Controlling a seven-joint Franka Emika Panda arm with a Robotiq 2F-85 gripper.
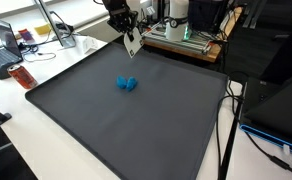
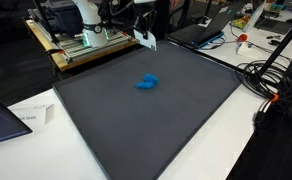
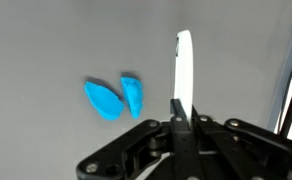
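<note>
My gripper (image 1: pixel 127 33) is shut on a thin white flat piece (image 1: pixel 132 44) and holds it in the air above the far part of a dark grey mat (image 1: pixel 106 120). In the wrist view the white piece (image 3: pixel 184 65) sticks up edge-on from between the closed fingers (image 3: pixel 182 108). Two small blue pieces lie on the mat below and in front of the gripper. They show in an exterior view (image 2: pixel 147 82) near the mat's middle, and in the wrist view (image 3: pixel 114 97) as two blue shapes left of the white piece.
The mat (image 2: pixel 146 120) covers a white table (image 1: pixel 26 130). Behind it stands a wooden platform with equipment (image 1: pixel 181 40). A laptop (image 1: pixel 4 45) and a red item (image 1: pixel 18 75) sit beside the mat. Cables (image 2: pixel 276 80) lie at the side.
</note>
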